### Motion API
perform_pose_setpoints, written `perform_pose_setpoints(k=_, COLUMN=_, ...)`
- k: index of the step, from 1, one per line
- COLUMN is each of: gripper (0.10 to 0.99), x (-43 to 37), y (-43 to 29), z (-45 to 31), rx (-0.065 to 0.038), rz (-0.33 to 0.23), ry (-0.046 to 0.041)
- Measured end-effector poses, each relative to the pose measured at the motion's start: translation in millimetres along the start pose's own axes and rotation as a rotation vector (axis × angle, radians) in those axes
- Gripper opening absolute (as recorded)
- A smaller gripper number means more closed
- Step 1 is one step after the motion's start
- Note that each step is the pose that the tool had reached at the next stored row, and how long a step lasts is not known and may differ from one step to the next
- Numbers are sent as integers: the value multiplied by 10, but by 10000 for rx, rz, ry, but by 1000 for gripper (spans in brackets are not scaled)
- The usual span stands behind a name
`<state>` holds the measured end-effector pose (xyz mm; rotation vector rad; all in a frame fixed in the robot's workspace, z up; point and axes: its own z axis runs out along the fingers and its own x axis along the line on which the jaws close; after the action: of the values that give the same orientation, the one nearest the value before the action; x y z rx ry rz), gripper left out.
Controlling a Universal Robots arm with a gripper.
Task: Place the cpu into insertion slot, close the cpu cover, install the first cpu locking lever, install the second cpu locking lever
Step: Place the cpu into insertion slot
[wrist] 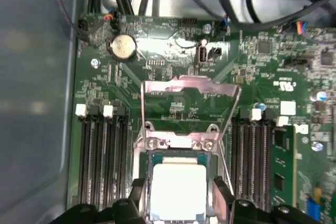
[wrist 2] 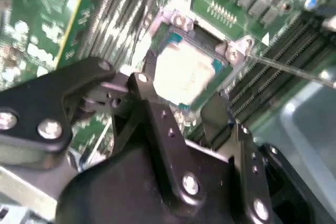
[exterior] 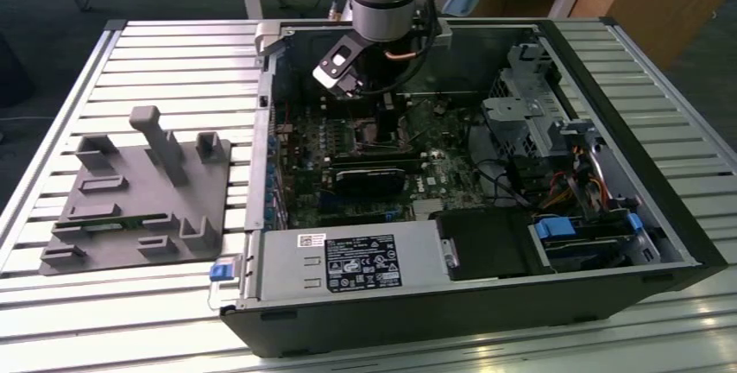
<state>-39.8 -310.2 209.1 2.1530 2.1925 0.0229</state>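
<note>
The cpu [wrist: 176, 188] [wrist 2: 185, 73], a flat square chip with a silver-grey top, lies in the insertion slot [wrist: 178, 143] [wrist 2: 207, 35] on the green motherboard. My gripper [wrist: 178, 184] [wrist 2: 181, 98] [exterior: 386, 123] hovers right over it, open. One black finger [wrist: 138, 190] stands on each side of the chip, with a small gap showing to both. The cpu cover [wrist: 189, 86], a thin silvery frame, stands raised behind the socket. A thin wire locking lever [wrist 2: 294, 70] sticks out beside the socket, unhooked.
The arm reaches down into an open computer case [exterior: 645, 218] lying on a slatted table. Memory slots [wrist: 100, 156] flank the socket, and cables [wrist: 231, 3] hang near the case wall. A black card [exterior: 371, 174] and the power supply [exterior: 345, 265] sit nearer the front. A grey fixture [exterior: 133, 192] lies beside the case, on the exterior view's left.
</note>
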Motion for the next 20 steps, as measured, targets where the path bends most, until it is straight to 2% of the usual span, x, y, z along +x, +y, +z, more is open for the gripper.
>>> perform_pose_setpoints(k=3, gripper=600, x=-13, y=1, z=-21, rx=4, rz=-1, ry=2)
perform_pose_setpoints(k=4, gripper=537, x=-24, y=1, z=-21, rx=6, rz=-1, ry=2)
perform_pose_setpoints(k=5, gripper=537, x=-36, y=1, z=-21, rx=7, rz=-2, ry=3)
perform_pose_setpoints(k=7, gripper=420, x=-61, y=1, z=-19, rx=12, rz=0, ry=10)
perform_pose_setpoints(k=8, gripper=420, x=-67, y=2, z=-19, rx=16, rz=0, ry=12)
perform_pose_setpoints(k=9, gripper=361, x=-70, y=4, z=-19, rx=18, rz=0, ry=14)
perform_pose_setpoints(k=10, gripper=361, x=-70, y=6, z=-19, rx=24, rz=0, ry=16)
perform_pose_setpoints(k=12, gripper=243, x=-70, y=9, z=-19, rx=32, rz=1, ry=19)
perform_pose_setpoints(k=13, gripper=243, x=-71, y=9, z=-20, rx=34, rz=1, ry=38)
perform_pose_setpoints(k=15, gripper=125, x=-70, y=10, z=-19, rx=32, rz=4, ry=100)
perform_pose_setpoints(k=20, gripper=106, x=-70, y=10, z=-19, rx=32, rz=5, ry=105)
